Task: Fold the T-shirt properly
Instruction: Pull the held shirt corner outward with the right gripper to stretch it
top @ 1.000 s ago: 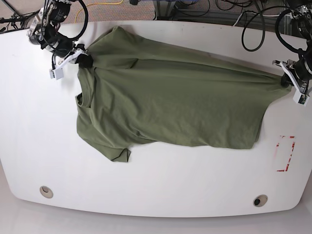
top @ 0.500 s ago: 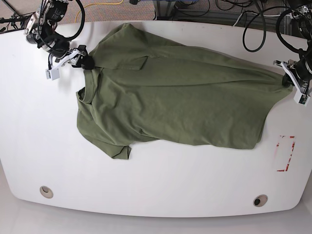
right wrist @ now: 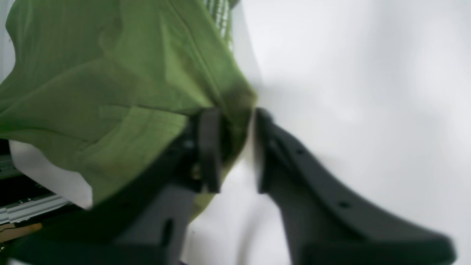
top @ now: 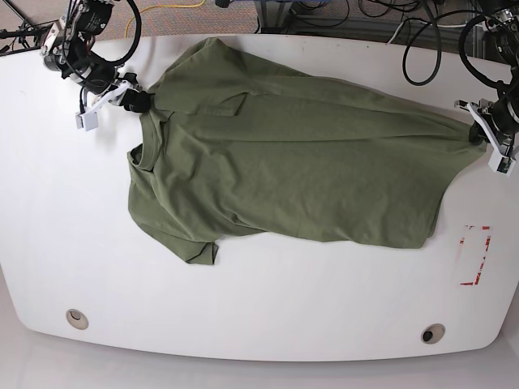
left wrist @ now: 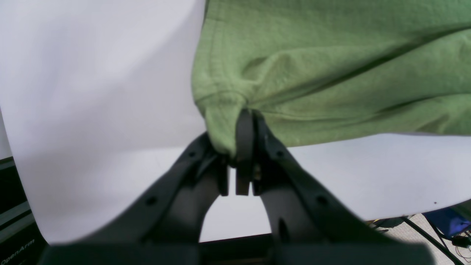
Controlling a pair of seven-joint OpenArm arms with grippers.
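Note:
The olive-green T-shirt (top: 292,162) lies spread and wrinkled across the white table (top: 259,308), collar end at the left and hem at the right. At the shirt's far-left shoulder, my right gripper (top: 134,99) grips bunched cloth. In the right wrist view the right gripper (right wrist: 237,125) has its jaws a little apart with a thick fold of T-shirt (right wrist: 110,73) pinched between them. My left gripper (top: 484,136) is at the table's right edge. In the left wrist view the left gripper (left wrist: 245,123) is shut tight on a hem corner of the T-shirt (left wrist: 331,73).
A red-outlined rectangle (top: 475,255) is marked on the table at the right, below the hem. Two round holes (top: 77,318) (top: 432,333) sit near the front edge. Black cables (top: 422,49) hang behind the far edge.
My right gripper has moved a little toward the far left, but the shoulder and upper sleeve lie almost as they did just before. The left gripper has barely moved.

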